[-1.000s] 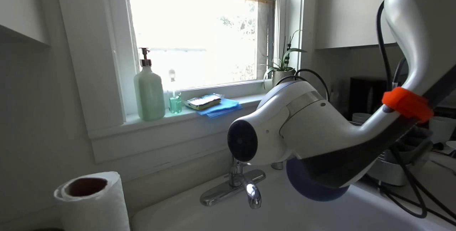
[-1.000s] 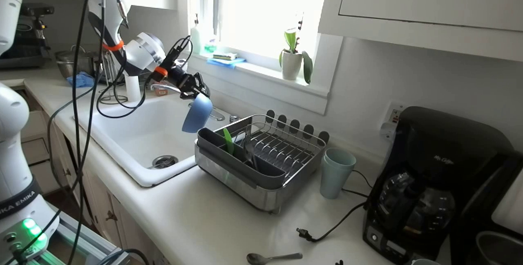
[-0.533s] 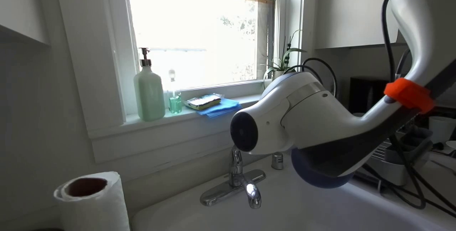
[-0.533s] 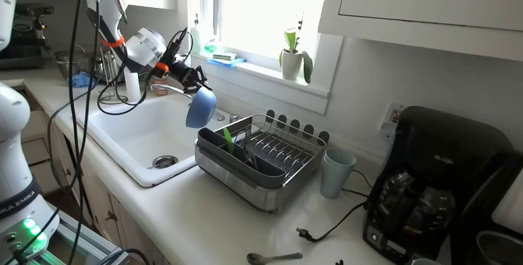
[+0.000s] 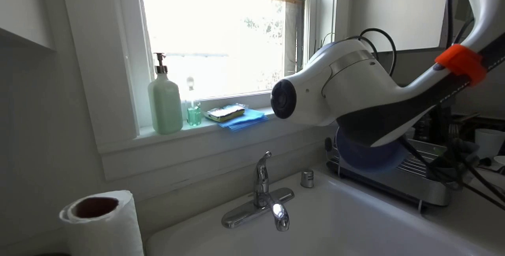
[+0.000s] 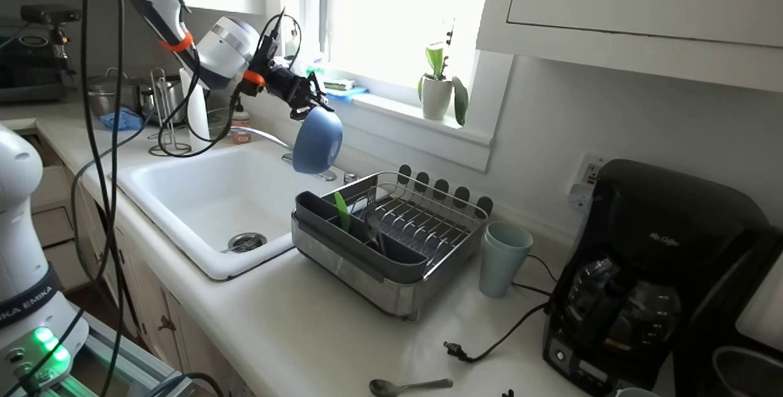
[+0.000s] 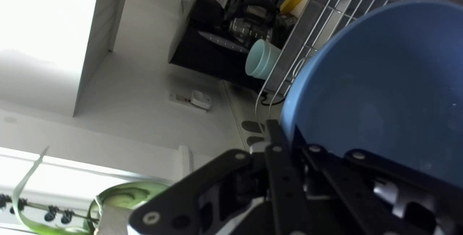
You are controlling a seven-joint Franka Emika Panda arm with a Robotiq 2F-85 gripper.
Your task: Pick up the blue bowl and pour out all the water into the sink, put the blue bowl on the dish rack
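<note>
My gripper [image 6: 324, 105] is shut on the rim of the blue bowl [image 6: 317, 140]. The wrist view shows the fingertips [image 7: 289, 133] on either side of the rim, with the bowl's inside [image 7: 369, 93] facing the camera and a few bright specks in it. The bowl is tilted steeply, in the air near the sink's rack-side edge. In an exterior view the arm covers my gripper and part of the bowl [image 5: 367, 161]. The white sink [image 6: 208, 201] with its chrome faucet [image 5: 280, 216] lies below. The dish rack [image 6: 355, 284] stands beside the sink; its wires [image 7: 314, 32] show behind the bowl.
A grey cutlery holder [image 6: 404, 267] with a green utensil runs along the rack's near side. Stacked light-blue cups [image 6: 504, 256] and a coffee maker [image 6: 648, 262] stand beyond it. A plant pot [image 6: 436, 97] and a soap bottle [image 5: 165, 102] are on the sill. A spoon [image 6: 410, 386] lies on the counter.
My gripper has risen with the bowl and shifted towards the dish rack. The bowl has stayed in the grip, and more of the rack shows behind it.
</note>
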